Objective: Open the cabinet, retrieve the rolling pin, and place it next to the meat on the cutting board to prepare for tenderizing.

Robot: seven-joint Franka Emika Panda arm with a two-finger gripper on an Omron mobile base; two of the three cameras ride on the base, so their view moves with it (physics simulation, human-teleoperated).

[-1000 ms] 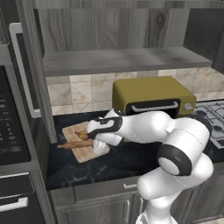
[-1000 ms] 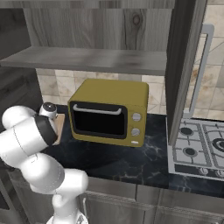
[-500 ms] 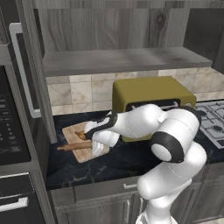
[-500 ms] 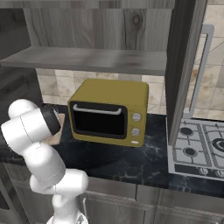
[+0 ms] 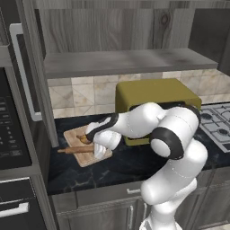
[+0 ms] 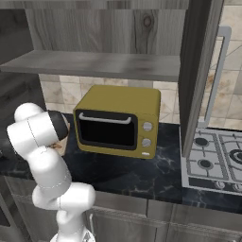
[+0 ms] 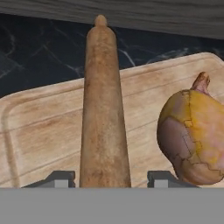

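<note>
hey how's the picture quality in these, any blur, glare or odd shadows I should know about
Left base view: evenly lit, sharp, no glare; the rolling pin and cutting board read clearly. Right base view: equally crisp, with a soft sheen on the toaster oven. Hand view: close-up, so the rolling pin and meat show coarse, slightly soft textures and blocky seams.

Rendered home kitchen around me: dark marble-look counter [image 5: 121,166], tiled backsplash [image 5: 81,94], mustard toaster oven [image 6: 116,120], gas hob [image 6: 212,160], grey wood-grain cabinet [image 5: 112,27] overhead, built-in oven [image 5: 11,134] at my left, cutting board [image 7: 48,127] under my fingers.
</note>
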